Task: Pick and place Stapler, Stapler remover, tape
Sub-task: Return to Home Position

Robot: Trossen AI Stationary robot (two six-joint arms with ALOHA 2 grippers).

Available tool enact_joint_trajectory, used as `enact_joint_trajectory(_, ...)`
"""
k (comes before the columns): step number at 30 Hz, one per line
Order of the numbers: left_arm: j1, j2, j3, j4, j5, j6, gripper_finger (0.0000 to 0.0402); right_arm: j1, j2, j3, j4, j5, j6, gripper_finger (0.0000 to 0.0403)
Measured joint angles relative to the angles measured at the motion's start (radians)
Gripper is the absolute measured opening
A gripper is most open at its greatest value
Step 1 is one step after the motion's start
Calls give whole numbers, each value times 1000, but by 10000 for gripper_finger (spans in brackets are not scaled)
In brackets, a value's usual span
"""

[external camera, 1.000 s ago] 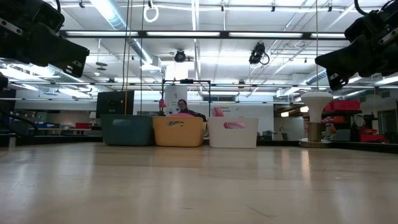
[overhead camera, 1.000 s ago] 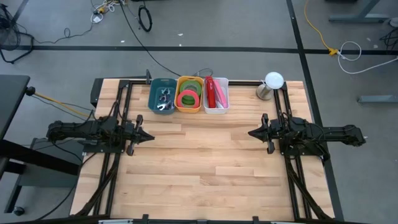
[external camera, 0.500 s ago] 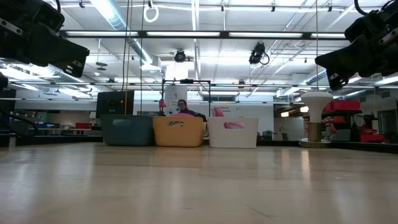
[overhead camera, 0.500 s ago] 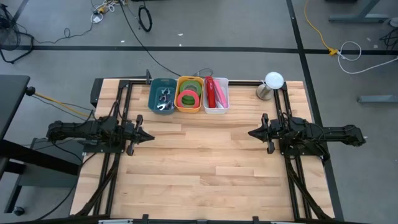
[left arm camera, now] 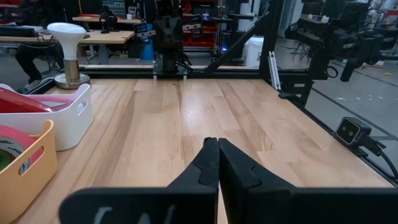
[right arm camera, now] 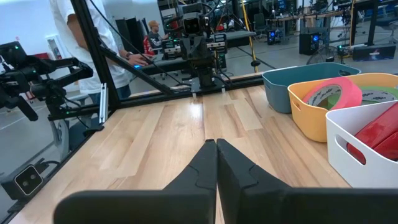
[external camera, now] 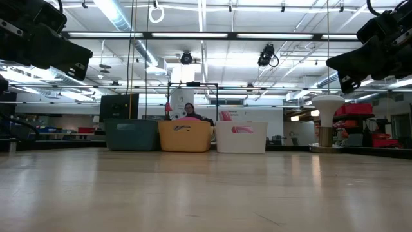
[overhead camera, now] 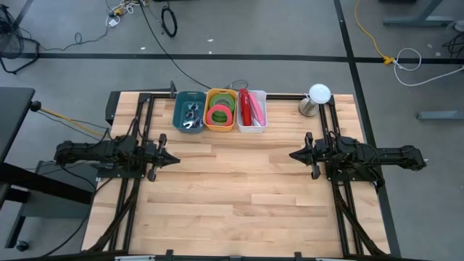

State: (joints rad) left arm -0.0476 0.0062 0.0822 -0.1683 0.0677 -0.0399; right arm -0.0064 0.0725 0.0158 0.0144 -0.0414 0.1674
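Findings: all task items visible are in the three bins standing in a row at the far edge of the table (overhead camera: 239, 188).

- The green tape (overhead camera: 228, 107) lies in the yellow bin (overhead camera: 220, 125), the middle one, with a pink roll (overhead camera: 215, 116) overlapping it.
- The staple removers (overhead camera: 192, 116) lie in the blue bin (overhead camera: 177, 112) to its left.
- The red staplers (overhead camera: 249, 107) lie in the white bin (overhead camera: 262, 110) to its right.
- No stapler, remover or tape shows outside the bins.

Arms: the left gripper (overhead camera: 167, 159) hangs over the left side of the table and the right gripper (overhead camera: 293, 155) over the right side. They face each other, well apart, and both are clear of the bins. The left fingers (left arm camera: 202, 168) are clenched together on nothing. The right fingers (right arm camera: 202, 165) are likewise pressed together and empty.

Assessment: the sorting is judged complete, and the step in hand is parking the arms at rest. The next move calls for little more than settling level in this pose. Any further pick would first need the fingers parted.
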Motion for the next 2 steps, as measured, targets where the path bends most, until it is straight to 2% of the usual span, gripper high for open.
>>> enact_joint_trajectory(2, 0, 0, 0, 0, 0, 0, 3, 0, 0, 0, 0, 0, 0, 7)
